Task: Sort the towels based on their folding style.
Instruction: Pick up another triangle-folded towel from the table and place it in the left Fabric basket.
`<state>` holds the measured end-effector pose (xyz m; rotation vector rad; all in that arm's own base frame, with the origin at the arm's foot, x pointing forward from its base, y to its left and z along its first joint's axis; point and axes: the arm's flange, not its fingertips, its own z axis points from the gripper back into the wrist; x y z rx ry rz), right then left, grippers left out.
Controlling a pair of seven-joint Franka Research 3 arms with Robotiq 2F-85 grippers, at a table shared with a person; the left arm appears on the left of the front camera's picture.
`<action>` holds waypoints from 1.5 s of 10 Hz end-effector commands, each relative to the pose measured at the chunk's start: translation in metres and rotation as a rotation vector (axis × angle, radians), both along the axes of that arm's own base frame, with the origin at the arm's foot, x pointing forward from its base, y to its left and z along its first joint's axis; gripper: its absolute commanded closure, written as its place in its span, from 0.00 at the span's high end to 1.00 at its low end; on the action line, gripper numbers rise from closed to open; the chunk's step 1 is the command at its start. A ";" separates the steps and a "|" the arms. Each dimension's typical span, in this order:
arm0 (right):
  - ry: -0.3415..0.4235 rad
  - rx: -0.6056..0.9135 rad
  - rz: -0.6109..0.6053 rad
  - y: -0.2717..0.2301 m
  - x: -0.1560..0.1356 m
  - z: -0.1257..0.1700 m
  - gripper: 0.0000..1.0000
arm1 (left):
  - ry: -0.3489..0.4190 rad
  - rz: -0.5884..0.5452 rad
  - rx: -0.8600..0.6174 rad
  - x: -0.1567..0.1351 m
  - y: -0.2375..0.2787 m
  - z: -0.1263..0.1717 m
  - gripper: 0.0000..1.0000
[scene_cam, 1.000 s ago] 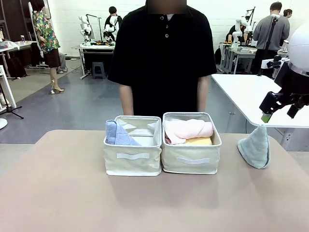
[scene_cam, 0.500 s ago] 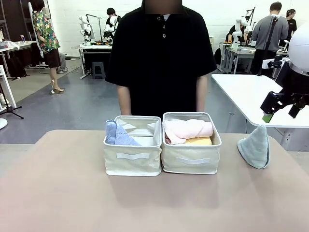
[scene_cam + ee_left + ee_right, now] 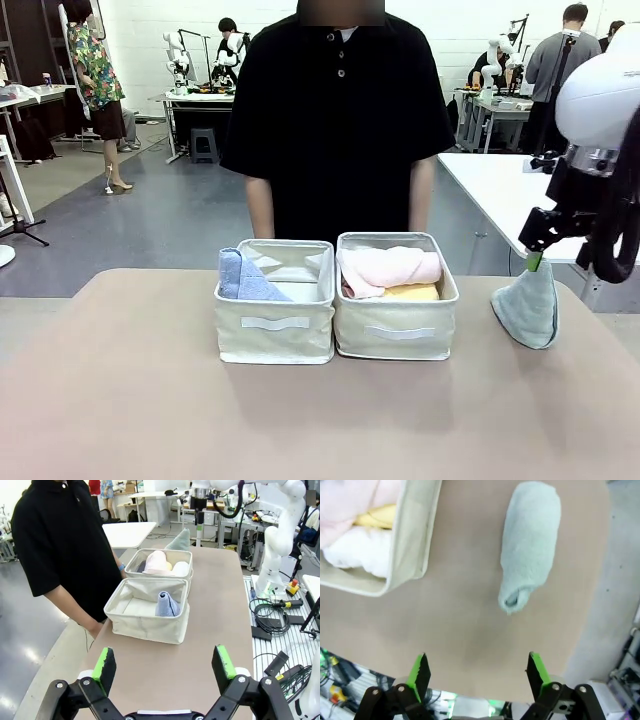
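A grey-green cone-folded towel (image 3: 528,305) stands on the table to the right of two cream baskets. My right gripper (image 3: 535,262) hangs just above its tip, open; in the right wrist view the gripper (image 3: 477,672) has the same towel (image 3: 530,545) ahead of its spread fingers. The left basket (image 3: 275,325) holds a lavender-blue cone towel (image 3: 240,278). In the right basket (image 3: 397,332) lie a pink roll (image 3: 390,268) and a yellow roll (image 3: 412,292), plus a white roll (image 3: 360,550). My left gripper (image 3: 164,662) is open over the table's end, well short of the baskets (image 3: 150,610).
A person in a black shirt (image 3: 338,120) stands at the far edge right behind the baskets, arms down. The tan table (image 3: 130,400) is bare in front of and left of the baskets. The cone towel stands near the table's right edge.
My right arm has swung left and down, bringing its gripper from up beside the grey-green cone towel to just over its tip. Towels and baskets have not moved.
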<state>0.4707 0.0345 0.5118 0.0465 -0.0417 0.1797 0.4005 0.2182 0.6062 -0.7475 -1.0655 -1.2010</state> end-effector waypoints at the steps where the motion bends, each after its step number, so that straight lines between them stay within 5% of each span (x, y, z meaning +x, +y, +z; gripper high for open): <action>1: 0.022 0.037 -0.086 -0.003 0.028 0.006 1.00 | -0.006 0.006 0.023 -0.003 -0.001 -0.001 1.00; 10: 0.074 -0.008 -0.206 -0.021 0.104 -0.070 1.00 | -0.006 0.006 0.023 -0.003 -0.001 -0.001 1.00; 11: 0.060 -0.025 -0.185 -0.024 0.104 -0.075 0.79 | -0.006 0.006 0.023 -0.003 -0.001 -0.001 1.00; 12: 0.067 -0.026 -0.189 -0.025 0.105 -0.075 0.41 | -0.006 0.006 0.023 -0.003 -0.001 -0.001 1.00; 13: 0.070 -0.027 -0.195 -0.026 0.105 -0.075 0.19 | -0.006 0.006 0.023 -0.003 -0.001 -0.001 1.00; 14: 0.074 -0.028 -0.194 -0.026 0.105 -0.075 0.00 | -0.006 0.006 0.023 -0.003 -0.001 -0.001 1.00; 15: 0.079 -0.030 -0.194 -0.026 0.104 -0.075 0.00 | -0.006 0.006 0.023 -0.003 -0.001 -0.001 1.00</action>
